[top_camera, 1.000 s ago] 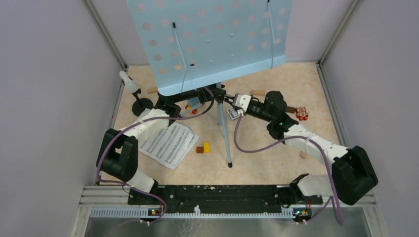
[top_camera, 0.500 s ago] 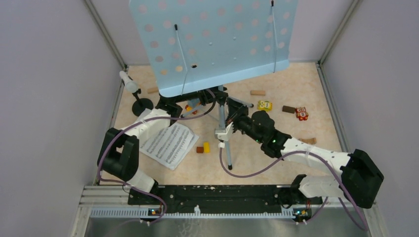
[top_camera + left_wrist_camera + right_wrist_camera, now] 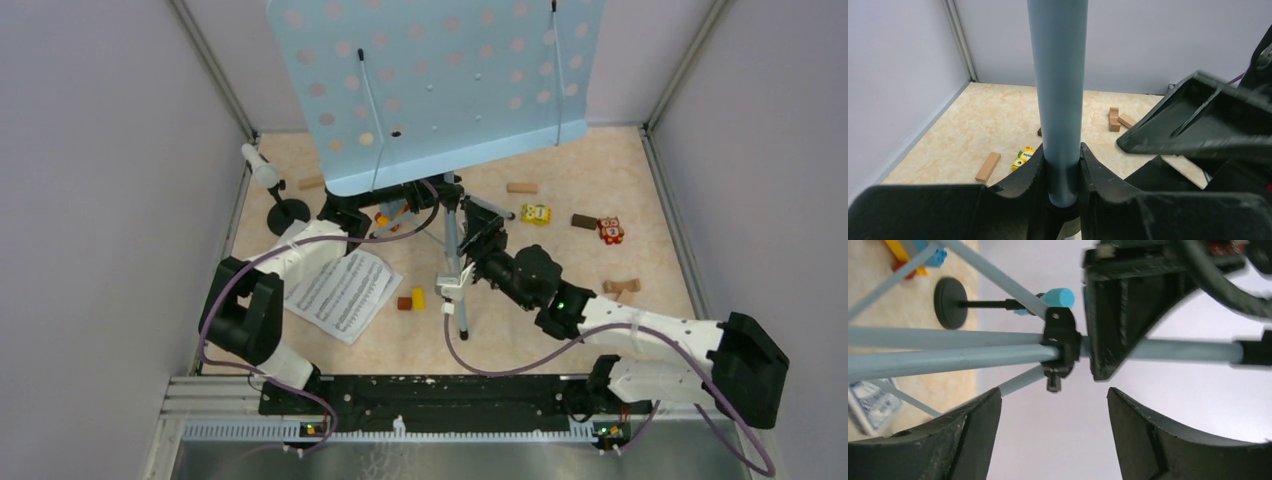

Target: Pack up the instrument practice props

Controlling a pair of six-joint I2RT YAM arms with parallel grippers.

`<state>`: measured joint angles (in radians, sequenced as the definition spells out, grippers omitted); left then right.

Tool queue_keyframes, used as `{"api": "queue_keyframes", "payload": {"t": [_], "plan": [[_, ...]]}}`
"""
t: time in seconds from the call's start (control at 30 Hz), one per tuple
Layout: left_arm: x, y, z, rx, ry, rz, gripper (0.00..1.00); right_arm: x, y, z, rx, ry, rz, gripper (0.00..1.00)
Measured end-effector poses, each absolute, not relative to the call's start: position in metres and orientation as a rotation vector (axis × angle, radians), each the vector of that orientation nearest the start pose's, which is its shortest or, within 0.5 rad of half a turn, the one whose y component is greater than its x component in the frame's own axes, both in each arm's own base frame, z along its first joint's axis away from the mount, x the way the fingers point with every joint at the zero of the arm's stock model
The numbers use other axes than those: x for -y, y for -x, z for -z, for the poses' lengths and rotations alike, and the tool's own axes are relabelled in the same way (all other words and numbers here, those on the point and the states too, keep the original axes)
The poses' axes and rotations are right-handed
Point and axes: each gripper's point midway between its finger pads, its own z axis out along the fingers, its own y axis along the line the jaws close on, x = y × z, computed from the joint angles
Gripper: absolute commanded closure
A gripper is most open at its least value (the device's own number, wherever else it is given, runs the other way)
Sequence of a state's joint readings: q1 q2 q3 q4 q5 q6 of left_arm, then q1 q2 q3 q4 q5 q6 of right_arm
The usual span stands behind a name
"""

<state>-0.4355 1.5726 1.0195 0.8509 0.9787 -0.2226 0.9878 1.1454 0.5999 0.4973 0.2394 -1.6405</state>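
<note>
The light-blue perforated music rack stands at the back on tripod legs. My left gripper is shut on its grey-blue pole, under the rack. My right gripper is open beside the near leg; in its wrist view the fingers are spread with nothing between them, just short of the legs and black collar. White sheet-music pages lie front left. A white microphone sits on a black round-based holder. A blue microphone rests on another holder.
A blue-and-orange toy car sits under the rack. Wooden blocks, a yellow toy, a dark block and a red toy lie to the right. Small red and yellow blocks lie beside the pages. Walls enclose three sides.
My right gripper has turned beside the near leg and has opened. The rack has shifted slightly right. The left gripper keeps its hold.
</note>
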Motion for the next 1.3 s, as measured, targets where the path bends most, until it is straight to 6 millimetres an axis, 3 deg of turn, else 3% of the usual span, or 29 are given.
{"api": "queue_keyframes", "payload": {"t": [0.13, 0.27, 0.43, 0.53, 0.63, 0.77, 0.97, 1.17, 1.3], "plan": [[0.318, -0.326, -0.309, -1.124, -1.008, 1.152, 1.0, -0.264, -0.264, -0.292, -0.742, 1.384, 0.497, 0.2], [0.318, -0.326, -0.309, -1.125, -1.008, 1.152, 1.0, -0.239, -0.248, -0.317, -0.94, 1.062, 0.197, 0.17], [0.318, -0.326, -0.309, -1.126, -1.008, 1.152, 1.0, -0.225, -0.254, -0.288, -1.271, 0.741, -0.121, 0.2], [0.318, -0.326, -0.309, -1.126, -1.008, 1.152, 1.0, -0.22, -0.276, -0.257, -1.549, 0.535, -0.283, 0.21], [0.318, -0.327, -0.309, -1.126, -1.009, 1.151, 1.0, -0.213, -0.298, -0.248, -1.749, 0.25, -0.471, 0.23], [0.318, -0.327, -0.309, -1.126, -1.01, 1.15, 1.0, -0.221, -0.301, -0.254, -1.83, -0.036, -0.802, 0.26], [0.318, -0.327, -0.309, -1.128, -1.011, 1.149, 1.0, -0.24, -0.301, -0.271, -1.83, -0.327, -1.279, 0.31], [0.318, -0.327, -0.309, -1.129, -1.01, 1.148, 1.0, -0.249, -0.311, -0.252, -1.877, -0.472, -1.516, 0.39], [0.318, -0.327, -0.309, -1.129, -1.011, 1.149, 1.0, -0.258, -0.309, -0.253, -1.883, -0.46, -1.604, 0.4]]}}
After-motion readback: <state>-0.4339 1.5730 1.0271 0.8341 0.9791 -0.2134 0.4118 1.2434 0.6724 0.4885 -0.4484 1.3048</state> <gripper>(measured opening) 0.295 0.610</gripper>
